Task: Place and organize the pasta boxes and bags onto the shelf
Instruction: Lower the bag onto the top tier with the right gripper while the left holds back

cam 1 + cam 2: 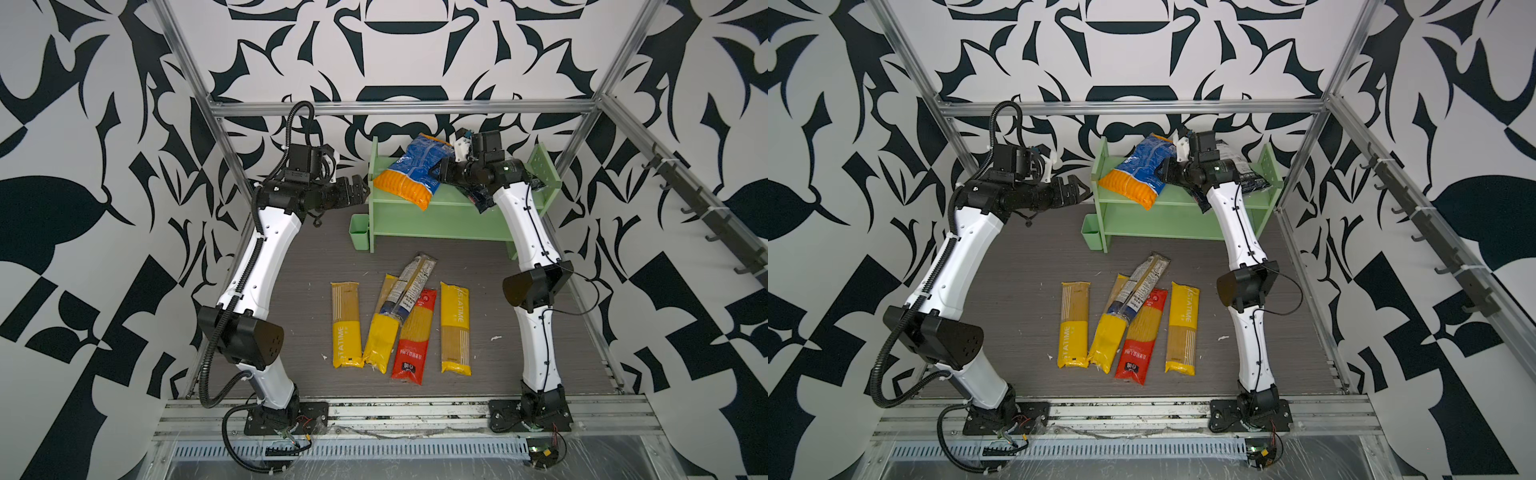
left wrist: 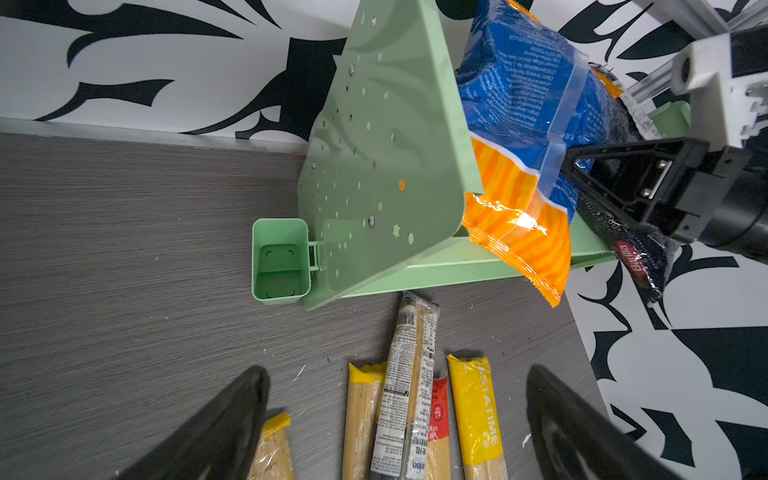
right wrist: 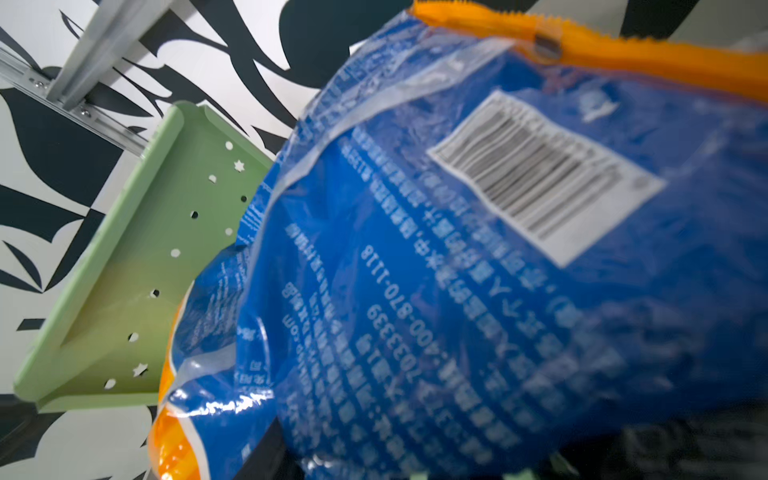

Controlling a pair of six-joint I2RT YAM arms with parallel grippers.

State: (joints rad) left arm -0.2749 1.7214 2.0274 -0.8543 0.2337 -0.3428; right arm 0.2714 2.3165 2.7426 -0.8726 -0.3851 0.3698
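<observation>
The left gripper (image 1: 353, 189) hung spread beside the shelf (image 1: 440, 226), on whose top tier the blue-and-orange bag (image 1: 411, 174) overhung the front edge, so the right gripper (image 1: 437, 168) at it, pinching or not I could not tell, should probably ease it squarely rearward

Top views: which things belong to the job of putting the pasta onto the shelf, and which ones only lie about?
Belong to the job: shelf; blue-and-orange bag; black bag; left yellow pack; middle yellow pack; right yellow pack; red pack; navy-clear pack.

Only lying about: small green cup; white scraps; hook rail on the wall.
</observation>
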